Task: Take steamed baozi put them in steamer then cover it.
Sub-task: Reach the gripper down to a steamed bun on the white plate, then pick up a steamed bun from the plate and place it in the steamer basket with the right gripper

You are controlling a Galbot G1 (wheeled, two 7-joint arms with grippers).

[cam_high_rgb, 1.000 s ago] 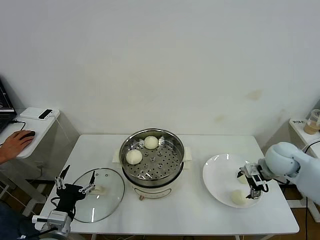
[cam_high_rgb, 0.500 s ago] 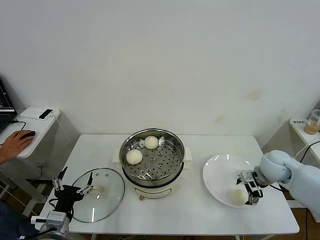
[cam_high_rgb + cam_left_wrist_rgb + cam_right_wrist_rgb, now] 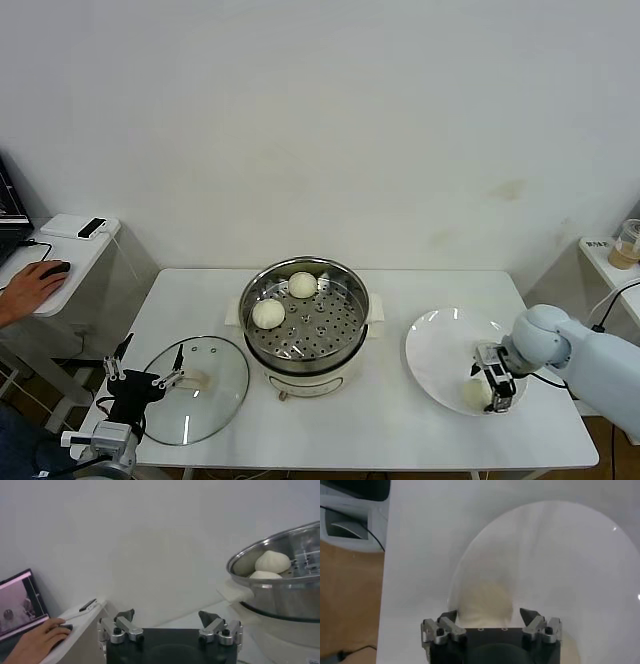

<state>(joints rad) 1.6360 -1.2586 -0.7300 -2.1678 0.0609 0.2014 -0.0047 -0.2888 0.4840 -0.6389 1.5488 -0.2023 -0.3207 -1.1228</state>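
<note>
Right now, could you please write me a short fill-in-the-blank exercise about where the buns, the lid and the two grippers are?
1. The steamer holds ____ buns on its perforated tray.
2. The glass lid lies flat on the ____, beside the left gripper.
3. The right gripper has its fingers open around a bun on the white ____.

Missing words: two; table; plate

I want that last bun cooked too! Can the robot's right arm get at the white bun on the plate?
Probably yes. The right pincer is open and sits right over the small round cream-white bun on the flat white round plate, with nothing between them.
</note>
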